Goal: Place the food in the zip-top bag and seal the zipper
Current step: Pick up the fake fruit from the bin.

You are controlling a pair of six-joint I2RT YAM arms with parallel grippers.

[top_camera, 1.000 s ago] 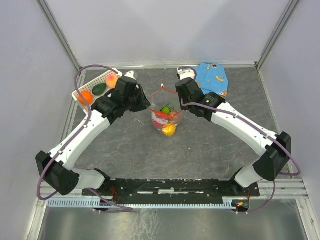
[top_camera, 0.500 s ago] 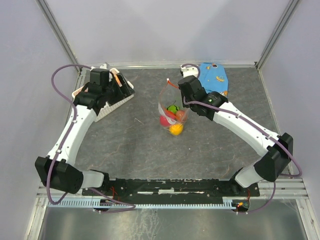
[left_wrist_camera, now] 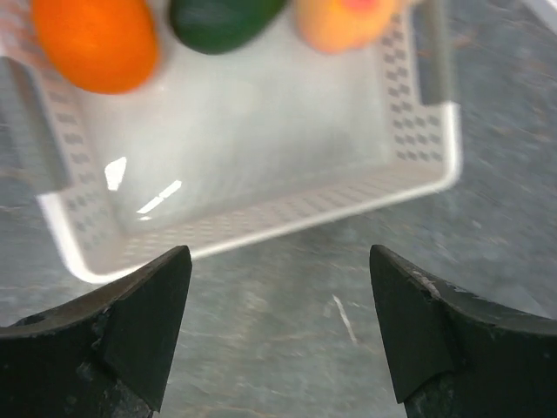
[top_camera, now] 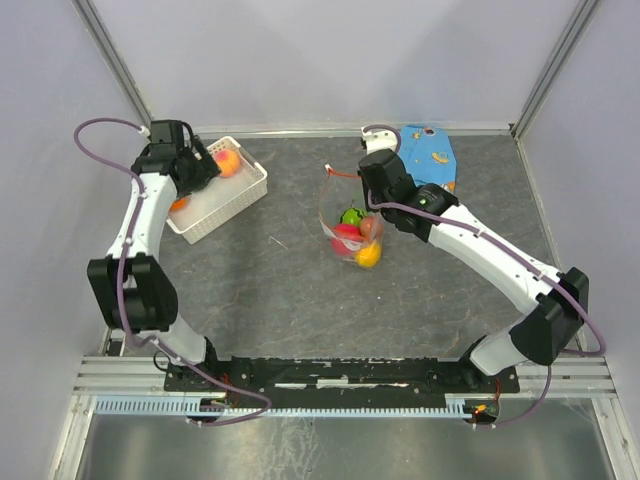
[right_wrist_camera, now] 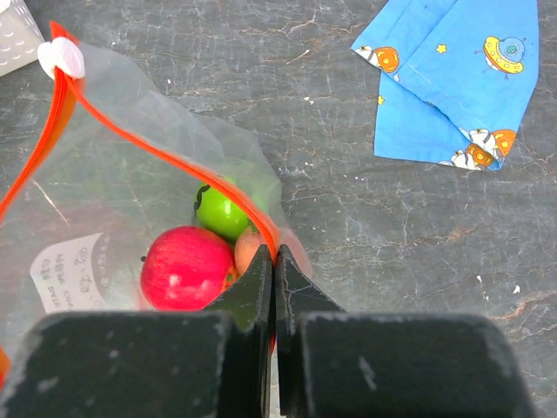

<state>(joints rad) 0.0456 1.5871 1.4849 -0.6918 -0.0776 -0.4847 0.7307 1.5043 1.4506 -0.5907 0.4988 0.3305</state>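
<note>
The zip-top bag (top_camera: 348,232) hangs open at mid table, and my right gripper (top_camera: 370,212) is shut on its red-orange zipper (right_wrist_camera: 157,148). In the right wrist view the pinch (right_wrist_camera: 274,257) sits at the strip's near end. A red fruit (right_wrist_camera: 187,266), a bright green one (right_wrist_camera: 222,213) and a peach one (right_wrist_camera: 248,252) lie inside, with a yellow one (top_camera: 368,255) at the bottom. My left gripper (top_camera: 205,168) hovers open and empty (left_wrist_camera: 278,331) over the white basket (left_wrist_camera: 261,226). That basket holds an orange fruit (left_wrist_camera: 96,43), a dark green one (left_wrist_camera: 222,17) and a peach-pink one (left_wrist_camera: 344,17).
A blue patterned cloth (top_camera: 428,158) lies at the back right, just behind the right arm. The white basket (top_camera: 240,195) stands at the back left by the wall. Grey walls and metal posts close in the table on three sides.
My left gripper let go of the bag, swung back left to the basket and opened wide. The bag, held by the right gripper alone, shifted slightly right.
</note>
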